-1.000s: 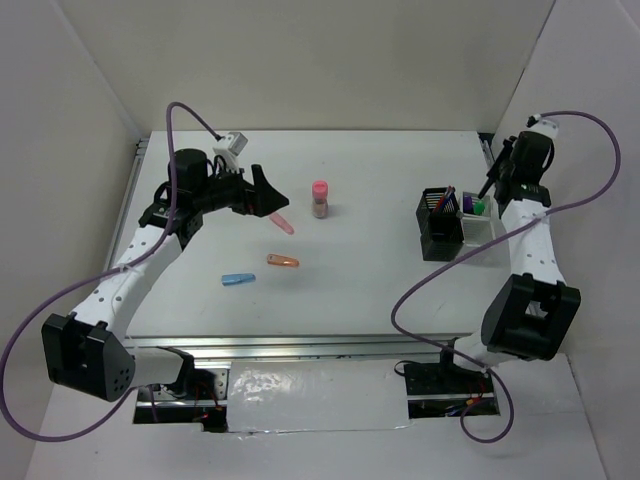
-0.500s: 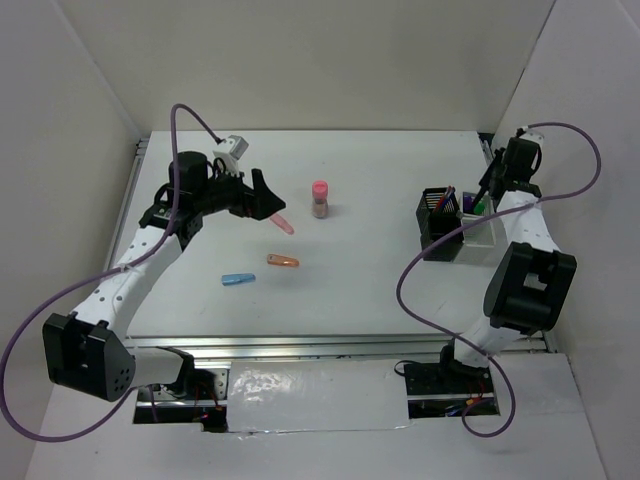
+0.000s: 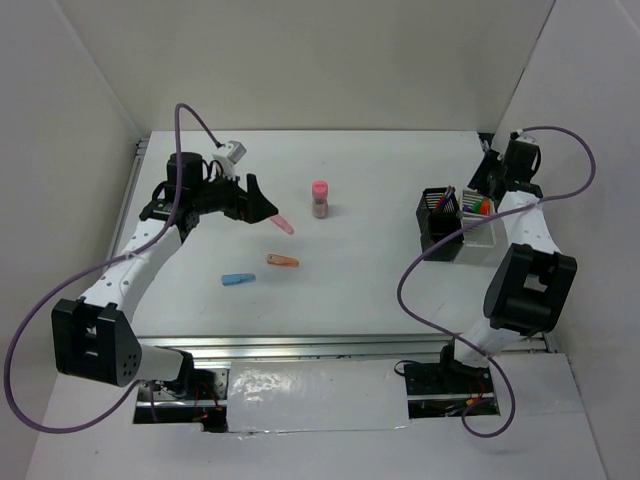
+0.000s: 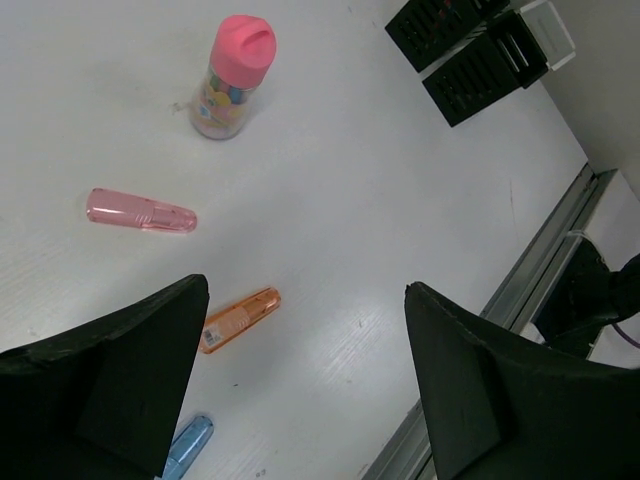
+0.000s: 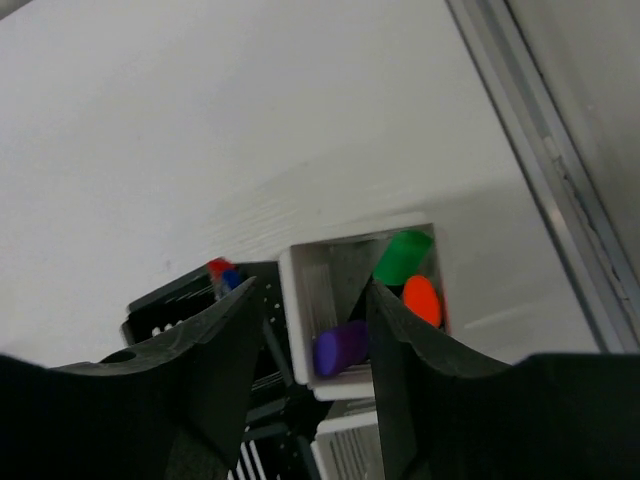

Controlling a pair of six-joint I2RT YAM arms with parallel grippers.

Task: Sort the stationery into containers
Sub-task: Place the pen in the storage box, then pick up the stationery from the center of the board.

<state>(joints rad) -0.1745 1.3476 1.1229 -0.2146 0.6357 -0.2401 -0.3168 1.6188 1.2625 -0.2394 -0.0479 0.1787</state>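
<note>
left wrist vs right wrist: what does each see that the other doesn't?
Left wrist only: the pink-capped bottle and the pink cap, orange cap and blue cap, loose on the table.
Right wrist only: container contents. Green end, orange end and purple end in the tray; red pen and blue pen in the cup.
Both: the black cup and white tray, seen from outside in left wrist.

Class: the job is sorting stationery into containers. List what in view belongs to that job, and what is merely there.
Belongs to the job: pink cap, orange cap, blue cap, pink-capped cylinder, black mesh cup, white tray, highlighters in the tray.

Merely there: purple cables, metal rail, table.
</note>
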